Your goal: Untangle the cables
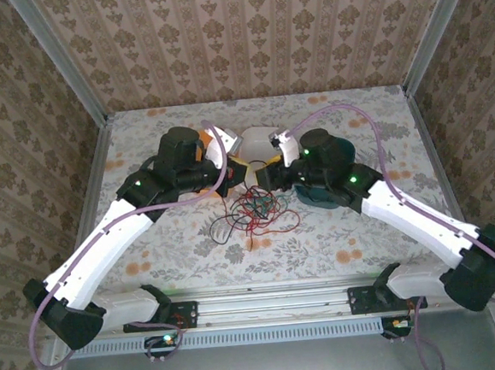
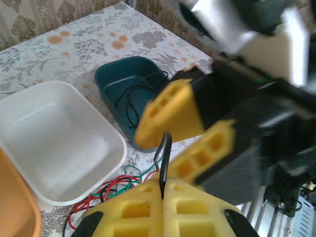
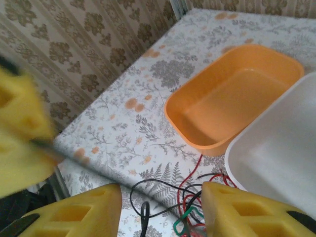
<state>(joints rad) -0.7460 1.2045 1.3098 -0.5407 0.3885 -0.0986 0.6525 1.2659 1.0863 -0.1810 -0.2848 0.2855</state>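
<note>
The cables [image 1: 254, 210] lie as a loose red, green and black tangle on the flowered table between the two arms. My left gripper [image 2: 163, 190] is shut on a black cable [image 2: 164, 158] that rises from between its yellow fingers. The red and green strands [image 2: 106, 190] lie below it beside the white bin. My right gripper [image 3: 160, 207] is open high above the tangle [image 3: 190, 207], with a black cable loop [image 3: 144, 217] in the gap between its fingers. Its yellow fingers [image 2: 170, 113] also show close in front of the left gripper. From above, both grippers [image 1: 232, 179] [image 1: 262, 177] nearly meet.
A white bin [image 2: 54, 138], a teal bin [image 2: 111, 81] with a black wire in it, and an orange bin [image 3: 232, 94] stand close behind the tangle. The white bin [image 1: 253, 142] sits between the arms. Walls enclose the table on three sides.
</note>
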